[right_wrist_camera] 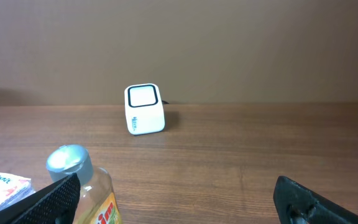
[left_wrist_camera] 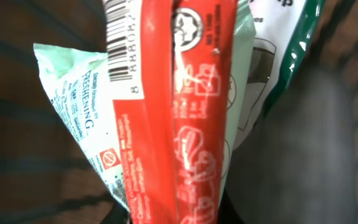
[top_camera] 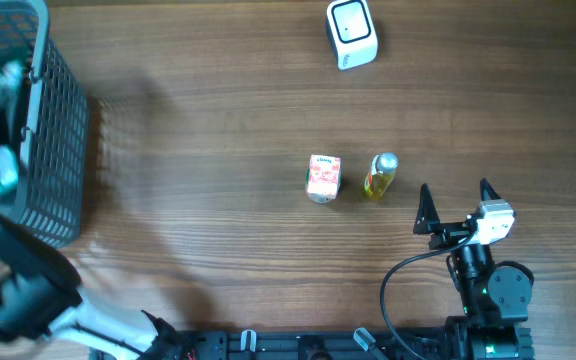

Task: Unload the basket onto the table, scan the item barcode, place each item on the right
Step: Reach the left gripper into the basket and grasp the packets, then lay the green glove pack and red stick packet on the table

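In the left wrist view a red packet (left_wrist_camera: 179,124) with a barcode (left_wrist_camera: 122,50) near its top fills the middle. It rises from between the dark jaws of my left gripper (left_wrist_camera: 179,216), which is shut on it inside the basket (top_camera: 58,130). A mint-green packet (left_wrist_camera: 73,118) lies behind it on the left. The white scanner (top_camera: 351,34) stands at the far side of the table, and shows as the scanner (right_wrist_camera: 144,109) in the right wrist view. My right gripper (top_camera: 456,200) rests open near the front right, nothing between its fingers (right_wrist_camera: 48,202).
A pink carton (top_camera: 323,177) and a small yellow bottle (top_camera: 381,175) with a grey cap lie mid-table, just left of the right gripper. The bottle (right_wrist_camera: 82,186) stands clear of its left finger. A green and white packet (left_wrist_camera: 278,37) is also in the basket.
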